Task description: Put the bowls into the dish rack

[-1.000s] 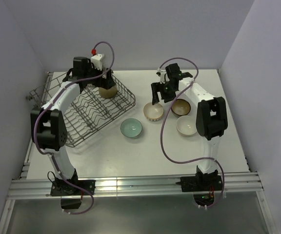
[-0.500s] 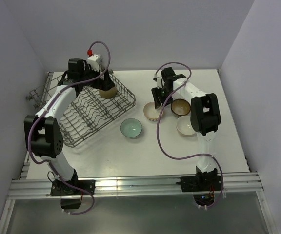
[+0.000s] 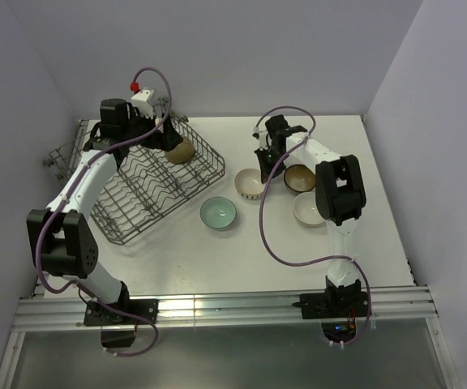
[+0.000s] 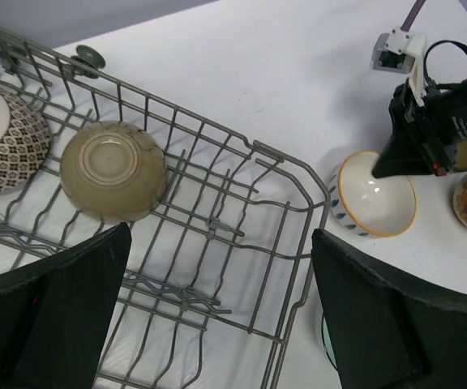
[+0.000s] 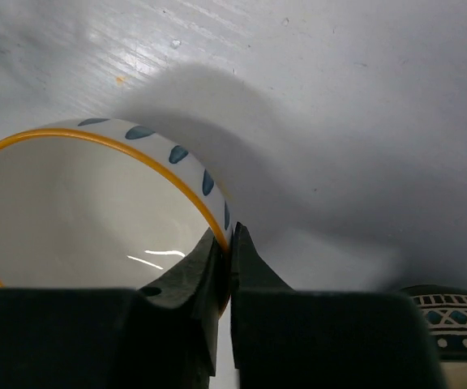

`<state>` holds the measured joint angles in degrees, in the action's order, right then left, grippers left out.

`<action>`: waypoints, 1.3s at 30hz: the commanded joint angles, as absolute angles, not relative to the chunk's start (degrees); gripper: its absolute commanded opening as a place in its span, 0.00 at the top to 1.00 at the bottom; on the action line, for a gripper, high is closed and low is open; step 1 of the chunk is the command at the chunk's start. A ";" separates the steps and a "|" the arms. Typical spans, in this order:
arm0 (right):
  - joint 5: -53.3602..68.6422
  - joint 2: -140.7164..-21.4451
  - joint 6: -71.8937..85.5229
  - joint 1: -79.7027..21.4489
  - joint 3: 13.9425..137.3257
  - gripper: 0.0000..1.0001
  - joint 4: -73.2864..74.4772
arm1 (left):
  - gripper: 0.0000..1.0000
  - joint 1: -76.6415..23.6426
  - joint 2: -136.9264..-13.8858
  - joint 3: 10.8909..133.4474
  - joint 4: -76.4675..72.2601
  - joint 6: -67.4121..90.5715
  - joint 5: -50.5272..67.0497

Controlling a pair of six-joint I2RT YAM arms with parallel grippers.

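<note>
Rim of bowl [image 5: 79,211] pinched in right tool [image 5: 229,241]; left tool [image 4: 219,247] wide open.

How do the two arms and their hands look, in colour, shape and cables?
Both the left arm and the right arm have white links joined by bulky black joint housings. A purple cable loops along each. The left hand and the right hand are black, with flat wedge-shaped fingers. A white block with a red tip sits at the left wrist.

White arms [image 3: 85,173] with black joints, purple cables [image 3: 261,229]
</note>
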<state>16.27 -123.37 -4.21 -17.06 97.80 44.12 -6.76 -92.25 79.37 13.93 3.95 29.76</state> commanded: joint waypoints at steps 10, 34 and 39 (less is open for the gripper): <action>33.63 -107.85 -2.38 -15.38 96.68 1.00 42.29 | 0.01 -6.68 -85.95 83.66 12.46 1.58 18.55; 46.32 -109.16 46.32 -17.14 93.61 1.00 -4.13 | 0.01 -12.39 -86.75 81.48 6.07 43.68 37.45; 46.76 -109.34 47.81 -17.84 91.41 1.00 -5.71 | 0.00 -15.46 -87.89 82.44 7.02 43.77 33.67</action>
<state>44.71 -110.19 44.34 -16.97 91.53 1.98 -13.98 -87.02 81.45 8.88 41.91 35.92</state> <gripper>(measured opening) 0.056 0.995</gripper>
